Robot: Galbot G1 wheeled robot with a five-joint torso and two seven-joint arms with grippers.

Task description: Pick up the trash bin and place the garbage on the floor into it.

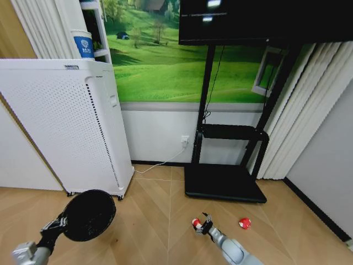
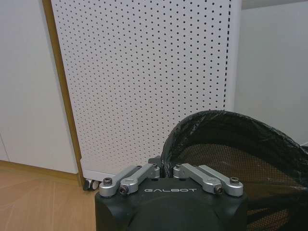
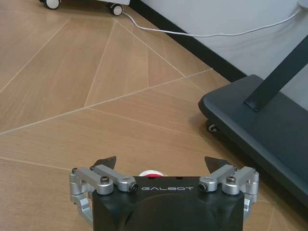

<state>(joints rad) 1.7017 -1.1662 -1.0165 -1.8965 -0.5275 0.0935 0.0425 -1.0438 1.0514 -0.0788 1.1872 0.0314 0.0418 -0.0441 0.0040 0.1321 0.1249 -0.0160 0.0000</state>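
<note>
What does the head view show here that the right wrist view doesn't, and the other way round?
Head view alone: the left gripper shut on the rim of the black trash bin, held off the floor beside the white perforated appliance, plus a second red-and-white scrap. Right wrist view: the appliance's castors close up. Shared: the right gripper, open, low over a red-and-white scrap, the white cable and the black stand base.

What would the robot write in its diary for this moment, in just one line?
left gripper: shut on trash bin rim, held up | right gripper: open over red-and-white scrap on floor | second scrap: on floor
</note>
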